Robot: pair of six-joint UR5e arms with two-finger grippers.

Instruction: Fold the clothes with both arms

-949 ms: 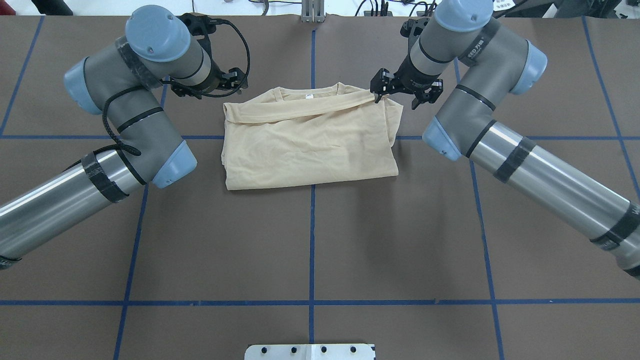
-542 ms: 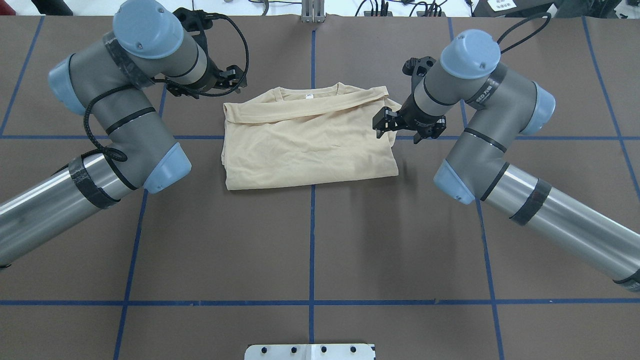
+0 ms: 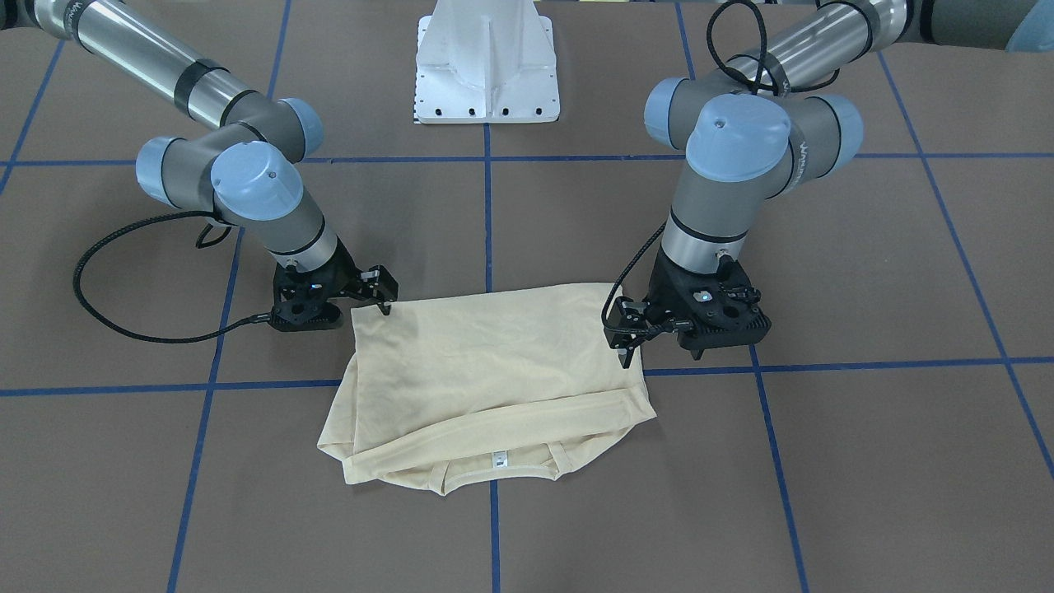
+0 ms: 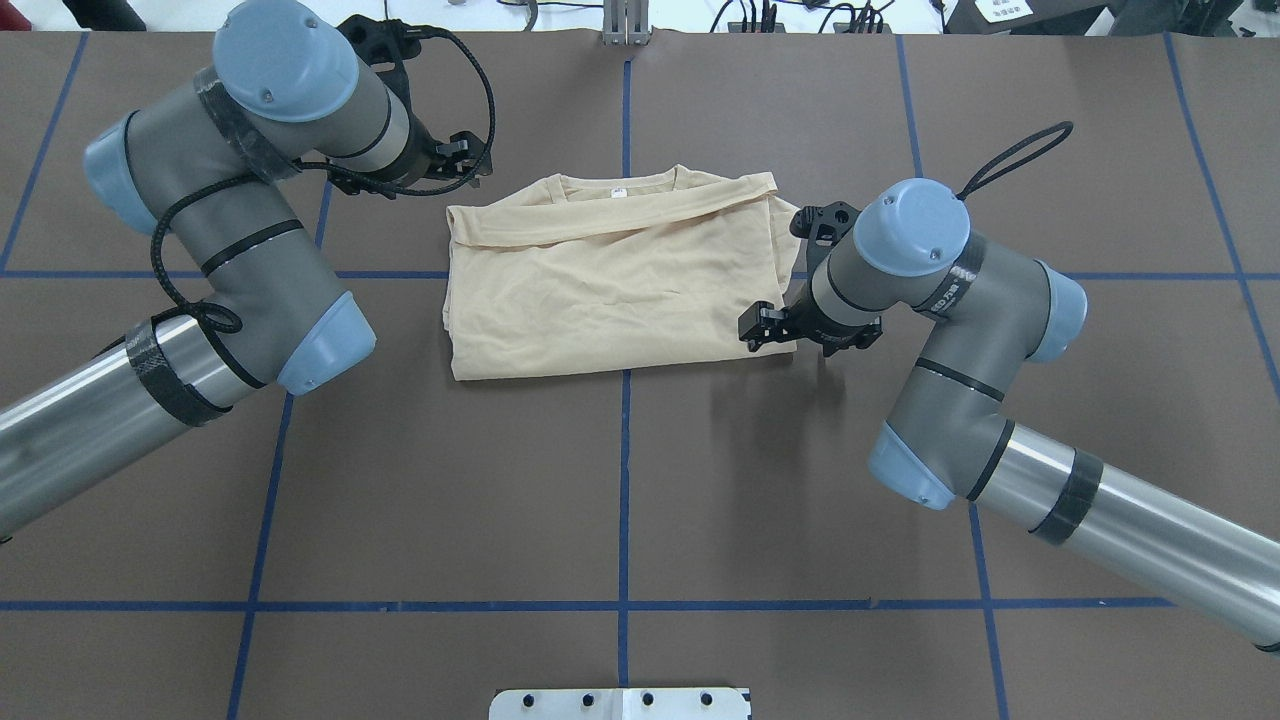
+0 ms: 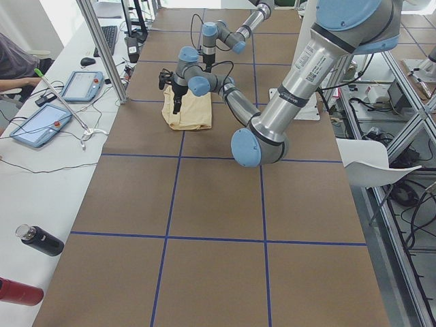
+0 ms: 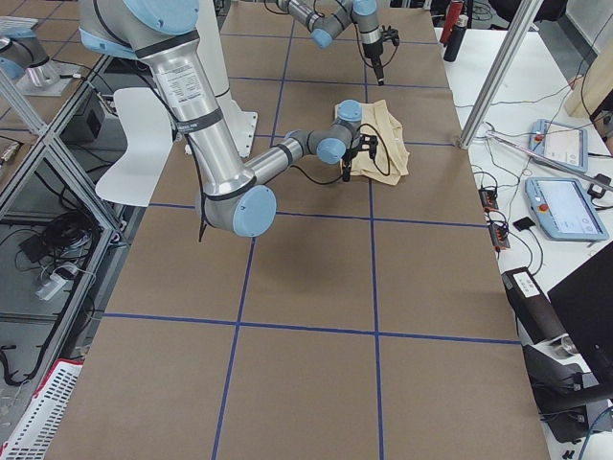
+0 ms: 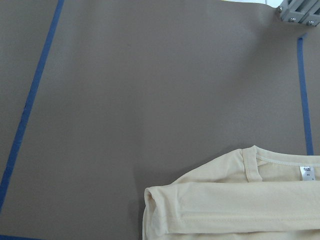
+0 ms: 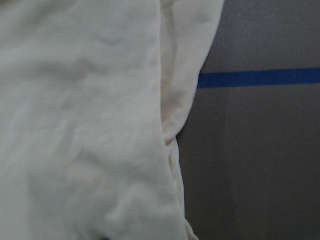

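The clothes are one cream-yellow shirt (image 4: 615,275) folded into a rectangle at mid-table, its collar and white neck label (image 4: 620,190) on the far side. A folded sleeve lies across the collar end. My left gripper (image 3: 663,356) hovers open beside the shirt's far left corner, touching nothing; its wrist view shows that corner of the shirt (image 7: 225,210) and the label. Open as well, my right gripper (image 4: 805,345) hangs low at the near right corner, where the shirt's edge (image 8: 170,130) fills the wrist view. Neither holds cloth.
The white pedestal base (image 3: 486,66) stands at the robot's side of the brown table, which carries a blue tape grid (image 4: 625,480). A metal bracket (image 4: 625,20) sits at the far edge. Tablets (image 5: 41,126) and bottles (image 5: 41,240) lie on the operators' side table.
My right gripper has travelled from the shirt's far right corner along its right edge to the near right corner. The left arm shifted only slightly. The shirt stayed put.
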